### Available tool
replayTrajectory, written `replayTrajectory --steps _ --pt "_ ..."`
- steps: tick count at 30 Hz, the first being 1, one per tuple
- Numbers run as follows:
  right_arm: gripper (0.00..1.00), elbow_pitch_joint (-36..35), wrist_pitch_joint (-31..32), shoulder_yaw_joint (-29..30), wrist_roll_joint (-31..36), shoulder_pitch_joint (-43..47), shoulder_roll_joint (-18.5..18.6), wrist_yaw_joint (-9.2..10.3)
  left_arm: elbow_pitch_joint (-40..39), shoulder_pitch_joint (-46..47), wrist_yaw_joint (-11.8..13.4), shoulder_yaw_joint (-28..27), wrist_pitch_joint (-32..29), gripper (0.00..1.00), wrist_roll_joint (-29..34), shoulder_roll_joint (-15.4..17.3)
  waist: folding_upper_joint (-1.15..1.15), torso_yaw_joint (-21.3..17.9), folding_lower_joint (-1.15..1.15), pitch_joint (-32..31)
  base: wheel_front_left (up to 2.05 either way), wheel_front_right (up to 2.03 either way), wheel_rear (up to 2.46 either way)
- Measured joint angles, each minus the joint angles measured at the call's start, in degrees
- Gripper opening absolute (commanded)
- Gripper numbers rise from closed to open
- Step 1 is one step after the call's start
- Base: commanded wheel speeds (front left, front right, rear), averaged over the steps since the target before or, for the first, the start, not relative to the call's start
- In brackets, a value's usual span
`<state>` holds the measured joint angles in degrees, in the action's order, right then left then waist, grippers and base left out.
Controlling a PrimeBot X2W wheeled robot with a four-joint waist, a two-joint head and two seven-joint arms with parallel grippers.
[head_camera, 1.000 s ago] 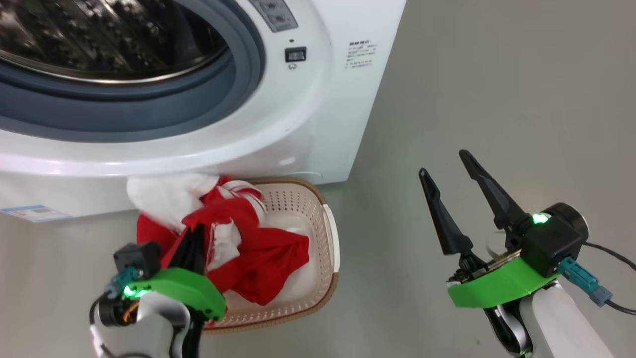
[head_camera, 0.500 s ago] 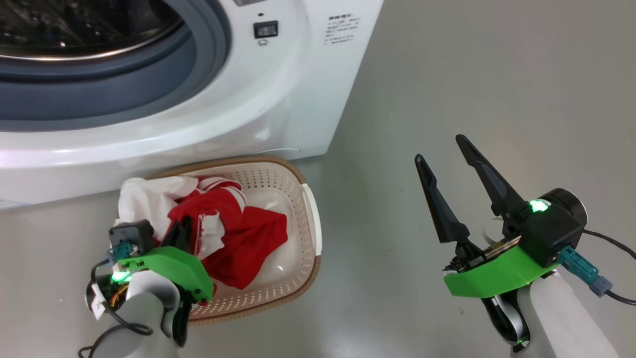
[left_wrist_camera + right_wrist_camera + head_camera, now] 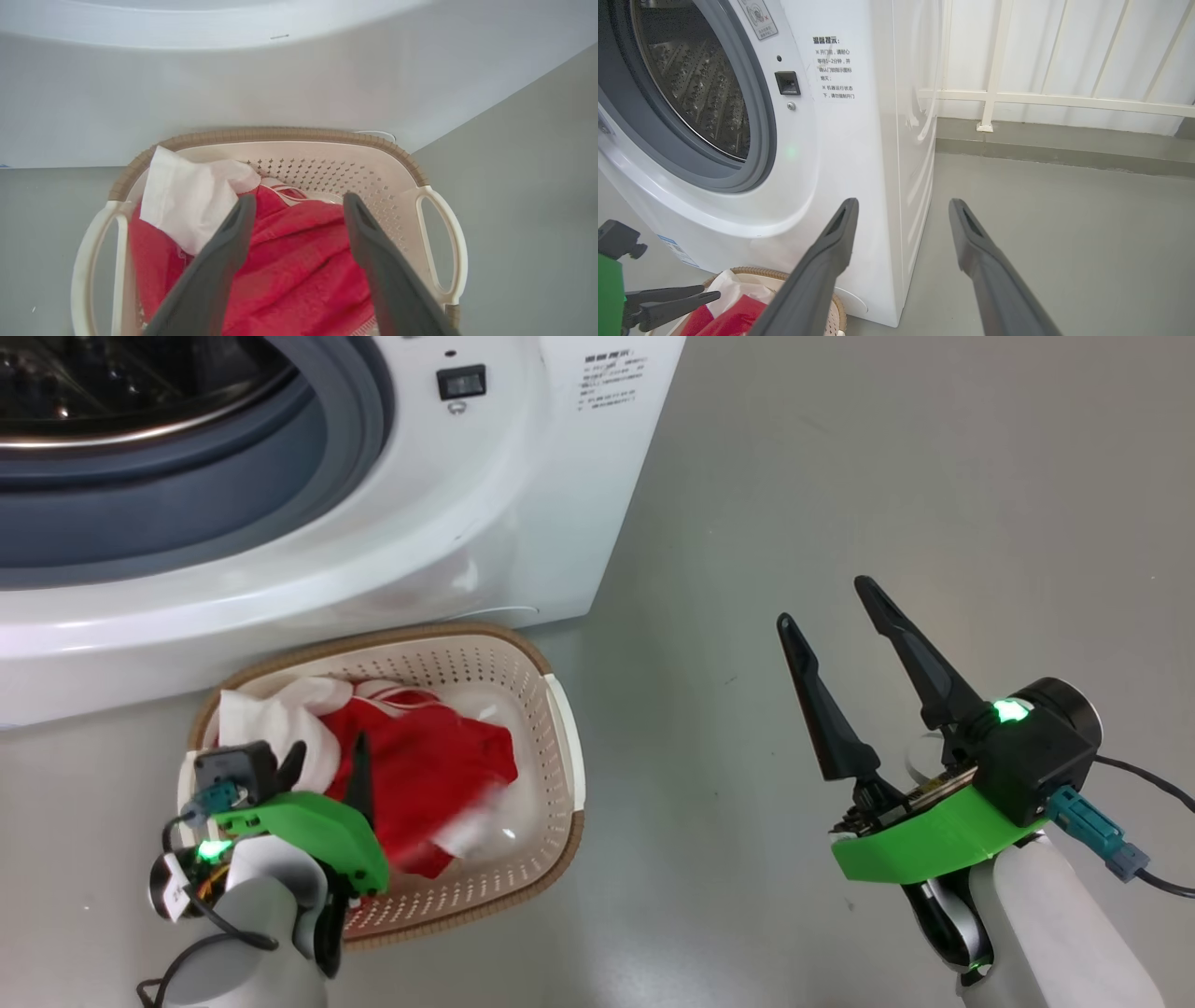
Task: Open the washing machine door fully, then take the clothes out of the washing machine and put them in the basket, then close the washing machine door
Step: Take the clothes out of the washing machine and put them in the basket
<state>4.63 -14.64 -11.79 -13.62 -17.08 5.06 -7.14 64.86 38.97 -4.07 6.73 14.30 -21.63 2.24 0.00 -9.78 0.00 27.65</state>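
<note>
The red and white clothes [image 3: 420, 775] lie loose in the cream basket [image 3: 448, 637], which stands on the floor against the front of the white washing machine [image 3: 523, 476]. My left gripper [image 3: 329, 756] hovers open just over the pile; in the left wrist view its fingers [image 3: 233, 242] straddle the red clothes [image 3: 299, 270] without gripping them. My right gripper [image 3: 823, 602] hangs open and empty over bare floor to the right. The steel drum [image 3: 700, 93] shows through the grey ring. The washing machine door is out of view.
Grey floor [image 3: 887, 476] stretches to the right of the machine. A white railing and wall [image 3: 1055, 93] close off the far side. A cable [image 3: 1148, 887] trails from my right wrist.
My left gripper has opened and let go of the clothes, which have dropped lower into the basket. The head camera has shifted; my right arm has moved a little.
</note>
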Motion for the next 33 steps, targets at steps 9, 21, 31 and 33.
replayTrajectory --steps 9,21,31,33 --pt "1.0 0.9 0.0 0.1 0.0 0.0 -0.1 0.0 -7.1 -0.4 -0.5 -0.7 0.0 1.0 1.6 -0.2 0.0 1.0 0.0 -3.1 0.0 0.0 0.0" --pt "1.0 2.3 0.0 0.2 0.0 0.9 -0.1 0.0 -20.6 -9.4 -0.5 -3.9 0.0 1.0 4.1 -0.4 0.0 2.8 0.0 -9.3 0.0 0.0 0.0" --pt "1.0 4.7 0.0 1.9 0.7 2.4 -0.5 0.0 -33.8 -17.1 -0.2 -6.6 0.0 1.0 6.4 -0.4 0.0 4.2 0.0 -15.4 0.0 0.0 0.0" --pt "1.0 5.0 0.0 2.1 1.1 3.0 -0.6 0.0 -35.9 -18.4 -0.2 -6.8 0.0 1.0 6.7 -0.4 0.0 4.5 0.0 -16.5 0.0 0.0 0.0"
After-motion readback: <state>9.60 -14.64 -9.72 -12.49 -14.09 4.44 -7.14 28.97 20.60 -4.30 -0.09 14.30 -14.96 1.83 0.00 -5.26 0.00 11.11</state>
